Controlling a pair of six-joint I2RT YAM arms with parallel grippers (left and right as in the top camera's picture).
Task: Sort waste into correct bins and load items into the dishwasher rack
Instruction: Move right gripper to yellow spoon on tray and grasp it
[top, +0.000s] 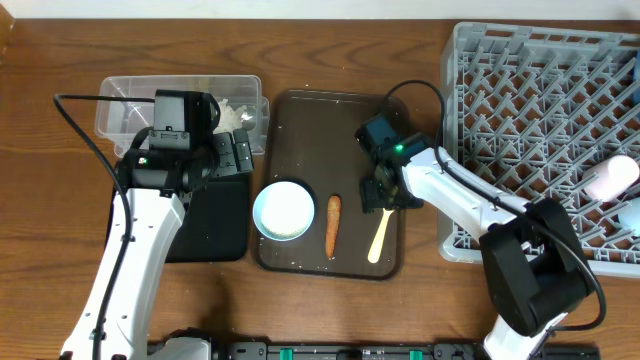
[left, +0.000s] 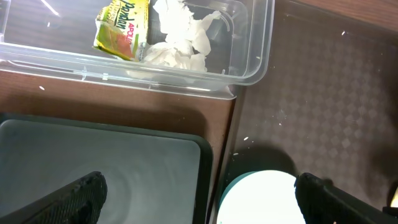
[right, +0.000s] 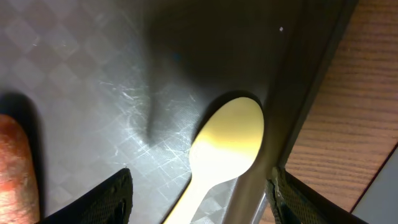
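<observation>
The clear tub (top: 130, 120) holds the yellow-green wrapper (left: 121, 28) and the white tissue (left: 180, 37). Below it lies the black tray (top: 220, 225). My left gripper (left: 199, 202) hangs open, one finger over the black tray (left: 93, 162) and the other short of the blue-rimmed white bowl (left: 261, 199). That bowl (top: 284, 210), the orange carrot stick (top: 333, 224) and the pale yellow spoon (top: 380, 236) lie on the brown serving tray (top: 320, 120). My right gripper (right: 199, 202) is open low over the spoon (right: 227, 140), straddling it and the tray's rim (right: 305, 106), not touching it.
The grey dishwasher rack (top: 540, 120) fills the right side; a pink cup (top: 612, 178) and a light blue cup (top: 632, 212) lie in it. The carrot stick (right: 12, 162) is just left of my right gripper's left finger. Bare wooden table surrounds everything.
</observation>
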